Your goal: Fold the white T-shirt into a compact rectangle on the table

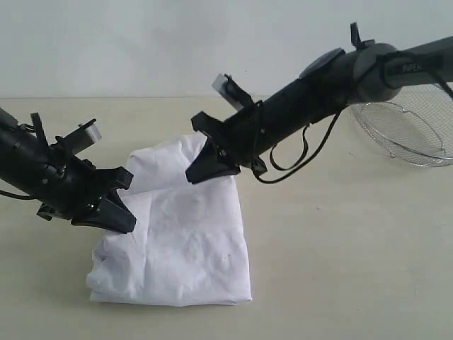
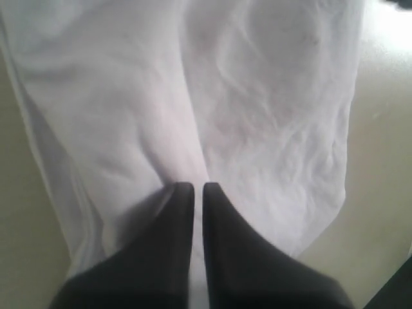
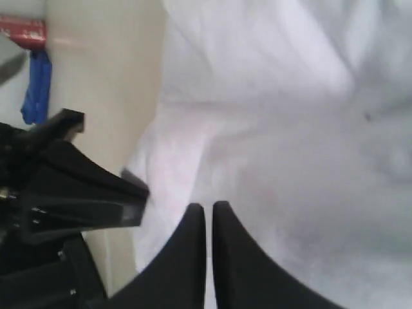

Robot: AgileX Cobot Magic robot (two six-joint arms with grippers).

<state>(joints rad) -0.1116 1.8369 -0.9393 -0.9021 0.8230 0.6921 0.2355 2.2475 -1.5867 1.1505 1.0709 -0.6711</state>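
From my exterior feed the surface (image 1: pixel 340 269) is a wide, pale beige, matte plane filling the lower two thirds of the frame. A plain, pale wall (image 1: pixel 141 42) closes off the top. A round wire-mesh basket (image 1: pixel 407 131) sits tilted at the right edge, well apart from the cloth.

The white T-shirt (image 1: pixel 177 241) lies partly folded left of centre. Its lower part is flat on the surface and its upper part is bunched and raised between the two arms.

The left fingers (image 2: pixel 180 212) are clenched on a ridge of the shirt, and creases run into their tips. The right fingers (image 3: pixel 193 238) are pressed together at the shirt's upper edge, with white cloth showing in the slit between them.

In the upper left of the right wrist feed I see a red object (image 3: pixel 22 29) and a blue object (image 3: pixel 38 87) beyond the surface, too blurred to identify.
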